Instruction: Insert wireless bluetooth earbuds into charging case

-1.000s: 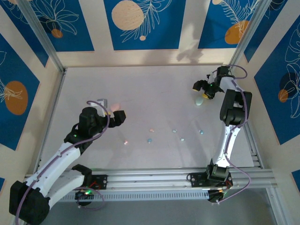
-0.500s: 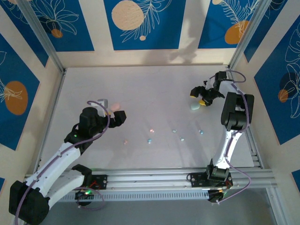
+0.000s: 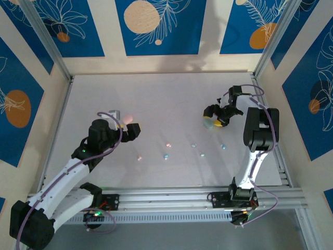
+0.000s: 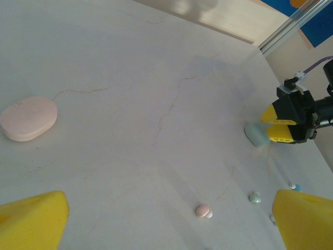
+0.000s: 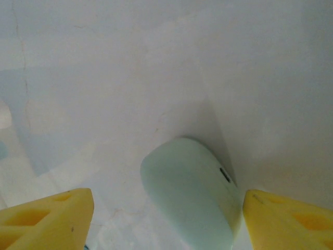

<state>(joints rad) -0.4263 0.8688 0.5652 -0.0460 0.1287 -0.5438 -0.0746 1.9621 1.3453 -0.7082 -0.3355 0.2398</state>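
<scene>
Top external | white table [image 3: 171, 94] | blue-floral walls [image 3: 156, 31] | left end effector [image 3: 130, 127], right end effector [image 3: 214, 118]: spread apart

Table [image 3: 156, 94]: small pastel earbuds [image 3: 193, 146] scattered near the middle; pink case [image 3: 128, 119] at left gripper [image 3: 124, 123]; mint case [image 3: 209, 124] beneath right gripper [image 3: 215, 117].

Upper and middle table [image 3: 166, 94]: wide free passage. Lower centre of top view: earbuds [image 3: 166, 155] strewn in a loose row, gaps between. Pink case [image 3: 128, 119] lies just beyond left gripper [image 3: 126, 127]. At right, mint case [image 3: 209, 123] sits between the spread fingers of right gripper [image 3: 215, 115].
</scene>
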